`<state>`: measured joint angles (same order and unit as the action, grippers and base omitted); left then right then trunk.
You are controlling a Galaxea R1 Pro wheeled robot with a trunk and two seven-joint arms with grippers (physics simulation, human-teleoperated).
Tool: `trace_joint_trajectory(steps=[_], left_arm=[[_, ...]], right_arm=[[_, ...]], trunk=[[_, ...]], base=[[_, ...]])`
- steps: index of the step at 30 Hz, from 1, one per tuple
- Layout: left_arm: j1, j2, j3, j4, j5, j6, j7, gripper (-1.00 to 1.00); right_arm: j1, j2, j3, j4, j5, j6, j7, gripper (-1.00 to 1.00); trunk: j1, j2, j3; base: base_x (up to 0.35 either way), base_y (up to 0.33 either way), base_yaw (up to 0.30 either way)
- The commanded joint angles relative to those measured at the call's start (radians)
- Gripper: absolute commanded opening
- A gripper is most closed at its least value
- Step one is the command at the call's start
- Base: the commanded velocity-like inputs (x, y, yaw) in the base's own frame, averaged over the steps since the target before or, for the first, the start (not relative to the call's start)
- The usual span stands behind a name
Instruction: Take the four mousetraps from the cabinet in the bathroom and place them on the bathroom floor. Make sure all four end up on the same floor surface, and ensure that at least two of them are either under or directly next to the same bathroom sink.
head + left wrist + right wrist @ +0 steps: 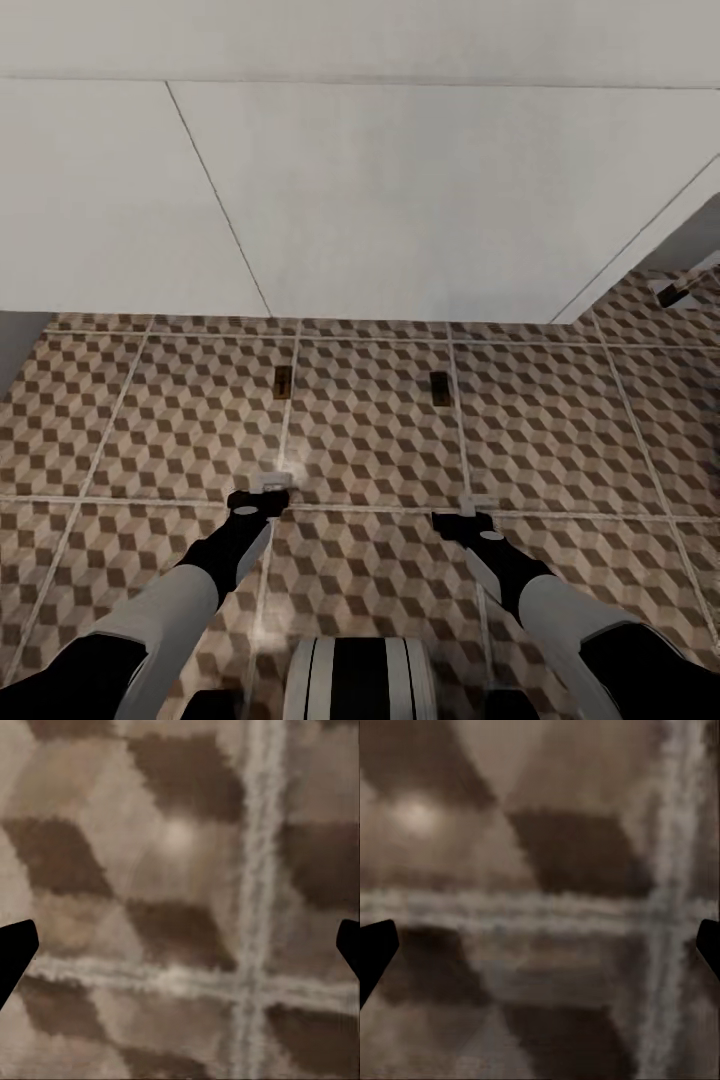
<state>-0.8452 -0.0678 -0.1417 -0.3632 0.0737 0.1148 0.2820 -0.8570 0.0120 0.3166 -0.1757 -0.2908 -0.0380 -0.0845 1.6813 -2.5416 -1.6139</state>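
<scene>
Mousetraps (283,381) (440,388) flat on bathroom floor (370,430), unlabelled, well apart

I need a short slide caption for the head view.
Two mousetraps lie apart on the cube-patterned floor.

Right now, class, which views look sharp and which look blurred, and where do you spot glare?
Head view: sharp, two small dark-brown mousetraps crisp on the cube-patterned floor tiles. Left wrist view: smeared, pale glare spot. Right wrist view: blurrier, faint glare.

white forearms, black wrists, black fingers (15,952)
</scene>
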Motion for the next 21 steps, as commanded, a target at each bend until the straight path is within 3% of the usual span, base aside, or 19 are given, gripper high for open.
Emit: trace_joint_trajectory(steps=[1, 21], left_arm=[[0.0, 0.001, -0.008, -0.002, 0.008, 0.006, 0.005, 1.0], [0.0, 0.0, -0.008, -0.002, 0.008, 0.006, -0.004, 1.0]], right_arm=[[-0.001, 0.0, 0.009, 0.001, -0.01, -0.004, -0.004, 1.0], [-0.001, 0.0, 0.009, 0.001, -0.01, -0.029, -0.004, 1.0]], trunk=[[-0.001, 0.0, 0.0], [-0.001, 0.0, 0.0]], base=[[-0.346, 0.0, 0.0], [-0.346, 0.0, 0.0]])
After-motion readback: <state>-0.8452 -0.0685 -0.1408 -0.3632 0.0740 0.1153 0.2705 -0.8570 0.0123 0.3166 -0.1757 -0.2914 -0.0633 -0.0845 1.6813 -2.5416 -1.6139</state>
